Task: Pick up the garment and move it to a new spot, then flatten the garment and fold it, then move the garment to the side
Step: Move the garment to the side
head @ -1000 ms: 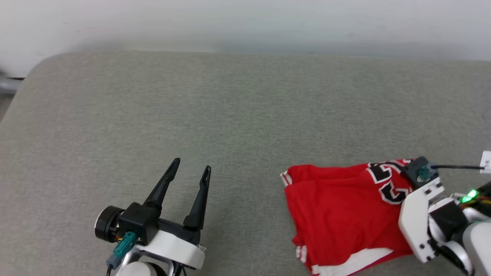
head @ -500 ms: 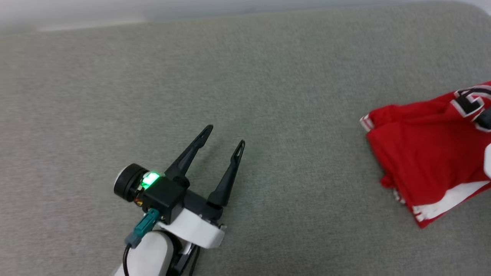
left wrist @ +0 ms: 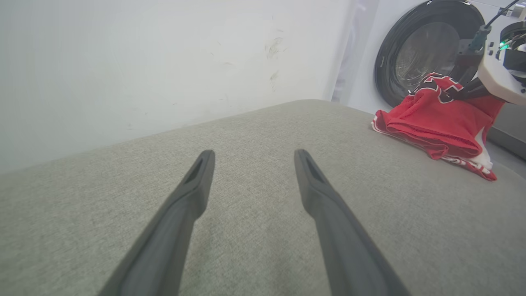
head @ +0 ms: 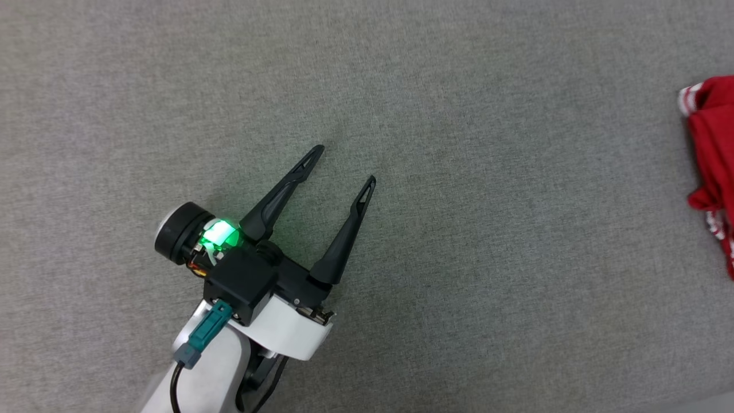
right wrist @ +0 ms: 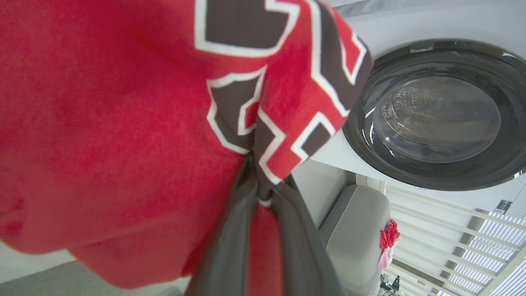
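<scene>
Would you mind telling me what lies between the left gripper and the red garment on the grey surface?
The stretch is bare: in the head view, plain grey fabric surface runs from the left gripper to the garment.

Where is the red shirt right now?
The red shirt is bunched at the right edge of the head view, on the grey cushion, pinched by the right gripper, with the washing machine door behind it.

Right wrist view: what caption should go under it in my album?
The right gripper pinches a red shirt in front of a washing machine door.
</scene>
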